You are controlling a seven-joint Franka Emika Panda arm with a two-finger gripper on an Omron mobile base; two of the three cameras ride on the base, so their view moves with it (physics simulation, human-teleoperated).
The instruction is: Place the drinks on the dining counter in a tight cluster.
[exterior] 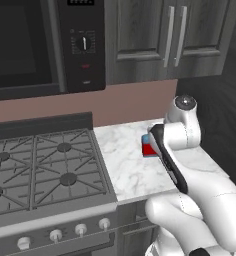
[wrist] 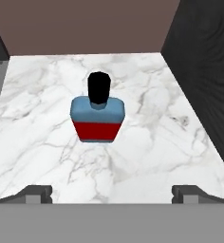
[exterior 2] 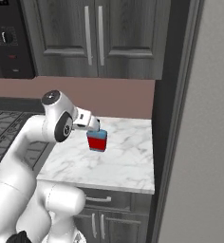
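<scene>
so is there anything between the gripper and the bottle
No. In the hand view the open gripper faces the bottle across bare marble worktop.

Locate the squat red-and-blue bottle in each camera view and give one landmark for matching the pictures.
Left base view: red-and-blue bottle right of centre, mostly hidden behind the white arm.
Right base view: left of centre, upright just right of the arm's wrist.
Hand view: centre, black cap toward the top, ahead of the open fingers.
Shared landmark: the marble worktop it stands on, beside the gas stove.
</scene>
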